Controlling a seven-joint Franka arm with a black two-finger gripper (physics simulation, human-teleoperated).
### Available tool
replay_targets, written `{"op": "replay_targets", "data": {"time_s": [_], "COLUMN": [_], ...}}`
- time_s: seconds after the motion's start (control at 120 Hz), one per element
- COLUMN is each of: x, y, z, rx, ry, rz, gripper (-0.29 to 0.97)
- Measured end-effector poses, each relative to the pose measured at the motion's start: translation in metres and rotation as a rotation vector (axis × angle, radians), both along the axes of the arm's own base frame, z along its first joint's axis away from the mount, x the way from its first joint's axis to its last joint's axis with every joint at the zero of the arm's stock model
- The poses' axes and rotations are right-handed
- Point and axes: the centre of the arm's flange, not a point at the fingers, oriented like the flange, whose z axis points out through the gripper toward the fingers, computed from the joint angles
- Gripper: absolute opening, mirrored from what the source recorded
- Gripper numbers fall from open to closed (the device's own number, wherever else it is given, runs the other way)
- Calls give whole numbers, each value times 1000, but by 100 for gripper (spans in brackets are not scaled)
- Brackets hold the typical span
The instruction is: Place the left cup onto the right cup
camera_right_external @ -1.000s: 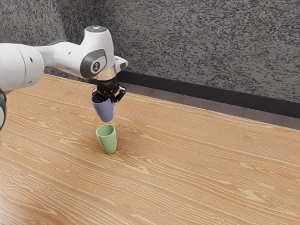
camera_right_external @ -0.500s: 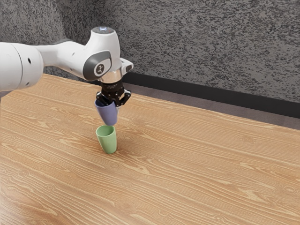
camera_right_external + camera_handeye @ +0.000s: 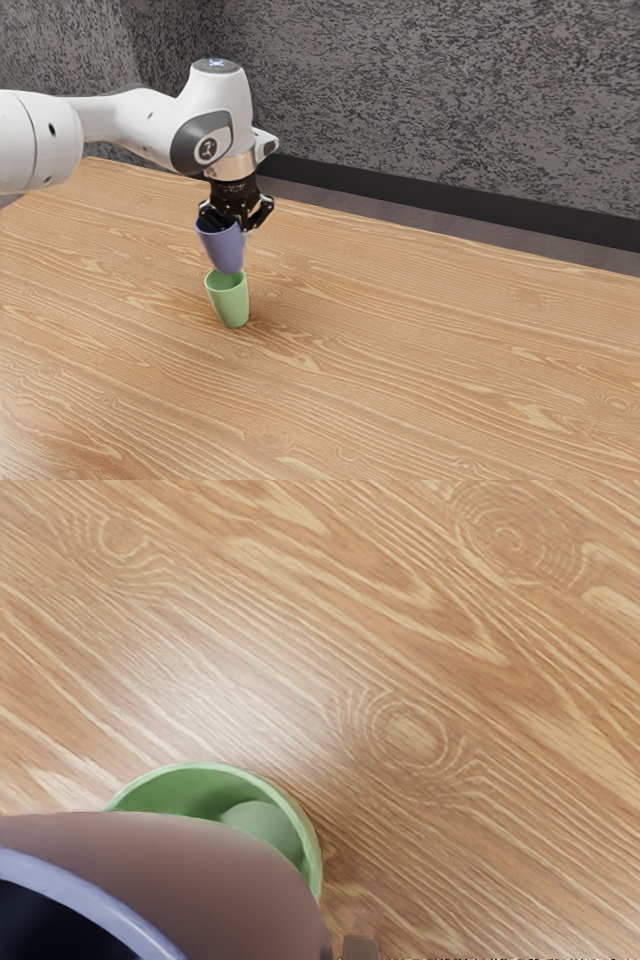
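Note:
A blue-purple cup (image 3: 223, 246) hangs upright from my gripper (image 3: 234, 218), whose black fingers are shut on its rim. Its bottom reaches the mouth of the green cup (image 3: 229, 297), which stands upright on the wooden table (image 3: 420, 340). In the wrist view the blue-purple cup (image 3: 150, 885) is a large blurred shape just under my hand, and the green cup (image 3: 250, 810) shows its open rim and inside right beneath it.
The table stretches wide toward the exterior view's right and front. A dark speckled wall (image 3: 450, 90) with a black baseboard runs behind the table's far edge.
My hand has carried the blue-purple cup down and slightly toward the exterior view's left, from above the green cup to its mouth. The green cup has stayed put.

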Motion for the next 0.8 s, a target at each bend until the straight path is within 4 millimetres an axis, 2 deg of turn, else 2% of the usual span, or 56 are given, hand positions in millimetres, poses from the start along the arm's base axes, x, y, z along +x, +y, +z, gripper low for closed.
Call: {"op": "replay_targets", "data": {"time_s": [0.317,0.517,0.8], "x": [-2,-2,6], "y": [2,16,21], "z": [-4,-9,-16], "rx": [2,8,11], "ry": [24,36,30], "rz": [26,55,58], "gripper": [-8,-8,-8]}}
